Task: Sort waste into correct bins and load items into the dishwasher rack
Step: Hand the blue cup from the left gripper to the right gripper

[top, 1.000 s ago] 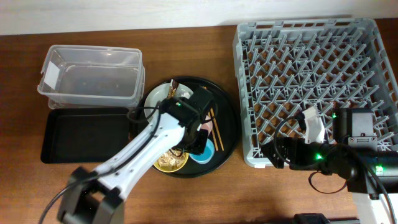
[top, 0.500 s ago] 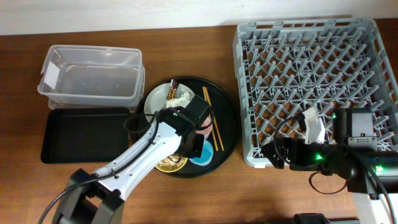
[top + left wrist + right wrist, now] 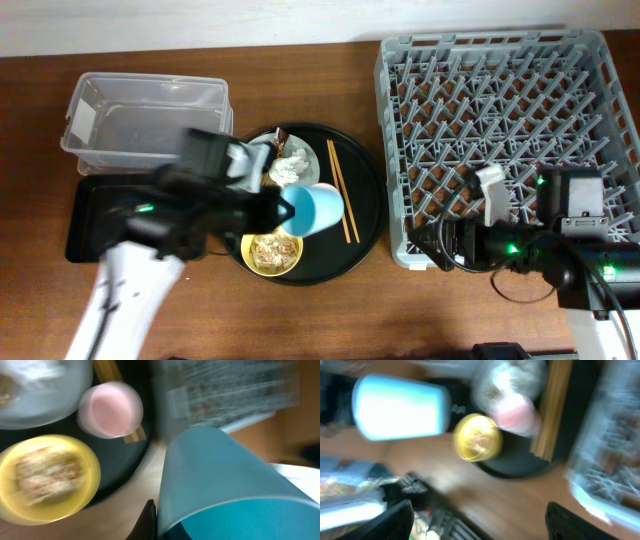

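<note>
Fingers: left gripper (image 3: 283, 210) is clamped on the light blue cup (image 3: 314, 208), tipped sideways above the large round black tray (image 3: 368, 215). Right gripper (image 3: 480, 512) is spread wide, holding nothing.
Done: just the light blue cup lifted off the tray, I'd say. The big grey plastic peg rack (image 3: 500, 100) is bare, and the clear plastic tub (image 3: 150, 78) looks empty.
Left: pink cup (image 3: 110, 410), pale grey plate (image 3: 65, 400), small yellow bowl (image 3: 272, 252) of crumbs, wooden chopsticks (image 3: 340, 190), crumpled white tissue (image 3: 292, 163).
In the way: the rack's near wall, probably.

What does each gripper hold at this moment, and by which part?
The left gripper holds the light blue cup, tipped sideways, at its left end in the overhead view, apparently the rim. The right gripper holds nothing.
</note>
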Motion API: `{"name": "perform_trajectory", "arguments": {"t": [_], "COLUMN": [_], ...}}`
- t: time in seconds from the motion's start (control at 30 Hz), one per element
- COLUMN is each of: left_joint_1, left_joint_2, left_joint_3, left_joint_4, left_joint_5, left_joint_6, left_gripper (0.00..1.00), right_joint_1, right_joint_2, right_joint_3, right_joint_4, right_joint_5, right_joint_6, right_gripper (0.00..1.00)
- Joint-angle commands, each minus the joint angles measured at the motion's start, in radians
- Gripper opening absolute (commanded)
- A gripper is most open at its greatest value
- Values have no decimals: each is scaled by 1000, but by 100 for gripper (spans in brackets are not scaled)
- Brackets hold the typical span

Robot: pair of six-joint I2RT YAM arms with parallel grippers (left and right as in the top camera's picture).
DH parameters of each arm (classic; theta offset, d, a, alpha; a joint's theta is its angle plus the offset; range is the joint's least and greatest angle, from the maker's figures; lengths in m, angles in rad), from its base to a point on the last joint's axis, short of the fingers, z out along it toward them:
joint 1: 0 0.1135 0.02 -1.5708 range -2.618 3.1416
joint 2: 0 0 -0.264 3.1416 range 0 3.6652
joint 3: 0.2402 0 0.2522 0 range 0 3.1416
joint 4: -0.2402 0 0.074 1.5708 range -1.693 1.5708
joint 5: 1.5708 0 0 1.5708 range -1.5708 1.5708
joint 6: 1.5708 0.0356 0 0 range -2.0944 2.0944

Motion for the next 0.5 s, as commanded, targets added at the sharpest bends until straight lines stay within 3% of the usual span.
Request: {"name": "perform_trajectory", "arguments": {"t": [0.0,0.03,0.1,0.13,0.4,0.47], "left_joint_1": [167,167,167,167,112,109], "left_joint_2": [-37,-37,-37,-37,-42,-53], "left_joint_3": [14,14,14,14,14,14], "left_joint_4": [-11,-2,-5,-8,-19,-18], "left_joint_5": [602,730,778,830,885,895], "left_joint_6": [103,103,103,103,102,103], "left_gripper": [0,0,0,0,0,0], "right_joint_1": [128,233,413,490,569,568], "right_joint_2": [-4,-3,2,3,127,135], "right_joint_3": [13,13,13,13,13,13], "right_joint_4": [185,293,523,637,840,841], "right_joint_5": [-371,-357,-166,-93,-22,-22], "right_joint_6": [-56,8,190,208,285,255], "right_gripper": [82,81,82,84,86,93]}}
